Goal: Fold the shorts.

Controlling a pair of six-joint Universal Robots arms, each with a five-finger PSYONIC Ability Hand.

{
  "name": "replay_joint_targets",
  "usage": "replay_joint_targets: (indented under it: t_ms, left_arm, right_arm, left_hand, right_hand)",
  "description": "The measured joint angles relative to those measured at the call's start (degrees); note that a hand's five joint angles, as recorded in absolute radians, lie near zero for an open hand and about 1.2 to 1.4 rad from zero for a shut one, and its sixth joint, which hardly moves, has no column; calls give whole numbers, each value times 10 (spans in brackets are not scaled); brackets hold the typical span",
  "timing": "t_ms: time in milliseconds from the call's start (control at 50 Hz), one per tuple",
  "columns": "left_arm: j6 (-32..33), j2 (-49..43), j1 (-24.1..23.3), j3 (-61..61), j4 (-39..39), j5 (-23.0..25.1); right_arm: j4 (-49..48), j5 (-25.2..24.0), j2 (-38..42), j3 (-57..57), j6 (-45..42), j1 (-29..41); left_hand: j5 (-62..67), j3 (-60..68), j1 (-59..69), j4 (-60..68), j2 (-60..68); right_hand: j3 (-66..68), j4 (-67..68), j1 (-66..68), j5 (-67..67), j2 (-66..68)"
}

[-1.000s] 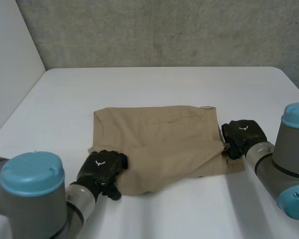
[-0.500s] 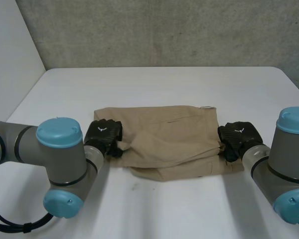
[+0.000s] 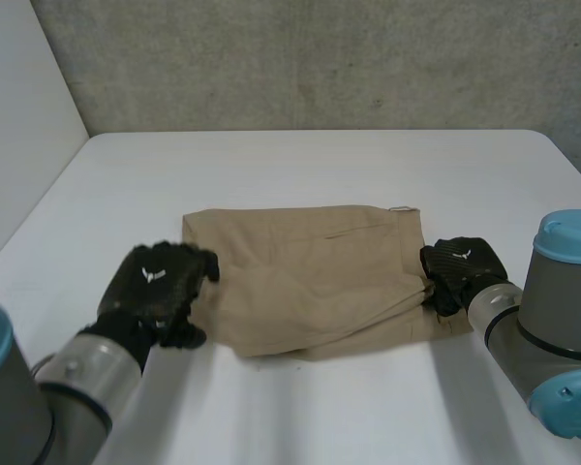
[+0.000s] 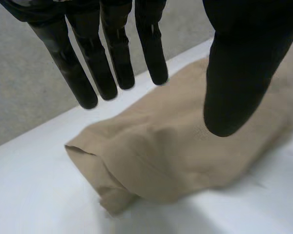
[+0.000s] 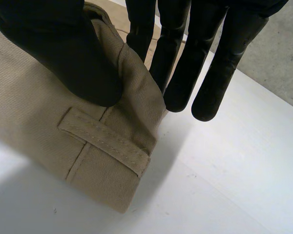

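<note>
The tan shorts (image 3: 310, 281) lie folded in a rough rectangle at the middle of the white table (image 3: 300, 165). My left hand (image 3: 157, 289) hangs just off their left end, open, with straight fingers (image 4: 112, 63) and thumb spread above the cloth (image 4: 156, 156) and nothing between them. At the right end my right hand (image 3: 460, 266) is shut on the shorts. Its thumb (image 5: 63, 53) presses the waistband (image 5: 49, 117) against the fingers, beside a belt loop (image 5: 105, 146).
A grey wall (image 3: 320, 58) runs behind the table's far edge and a pale wall (image 3: 19, 116) stands at the left. Bare tabletop lies in front of the shorts and on both sides.
My left hand took the near left corner of the shorts up to the left edge, let go, and has drawn back above the table. The right hand has barely moved.
</note>
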Motion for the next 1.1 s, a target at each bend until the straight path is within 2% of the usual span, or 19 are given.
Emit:
replay_joint_targets:
  t_ms: [40,60,300,320,460,740,960,1000,1100]
  left_arm:
    - [0,5,-7,-14,-3,1]
    - [0,7,-14,-25,-5,3]
    - [1,-40,-25,-43,-6,23]
    - [2,-55,-23,-37,-2,23]
    - [5,-132,-8,4,22,14]
    - [6,-259,9,106,44,-22]
    - [5,-296,8,153,46,-24]
    - [5,-300,8,159,47,-24]
    - [5,-310,9,173,59,-24]
  right_arm:
    - [0,0,0,0,0,0]
    - [-1,0,0,1,0,0]
    - [-1,-1,1,4,0,0]
    - [-1,-2,1,5,0,0]
    - [-2,-6,1,9,-1,1]
    - [-9,-7,7,16,-18,8]
    - [-10,-7,13,15,-19,9]
    - [-10,-7,14,14,-19,9]
    - [-11,-7,16,13,-19,9]
  left_hand:
    - [0,0,0,0,0]
    - [48,51,51,50,48]
    - [28,33,23,27,29]
    - [-17,-12,-27,-18,-19]
    - [-61,-48,-56,-58,-55]
    - [-63,-49,-56,-60,-57]
    - [-9,-5,-53,-6,-18]
    - [18,25,-46,21,18]
    - [77,82,79,80,80]
  right_hand:
    - [0,0,0,0,0]
    - [0,0,0,0,0]
    - [0,0,0,0,0]
    - [0,0,0,0,0]
    - [0,0,0,0,0]
    - [0,0,0,0,0]
    - [0,0,0,0,0]
    - [0,0,0,0,0]
    - [0,0,0,0,0]
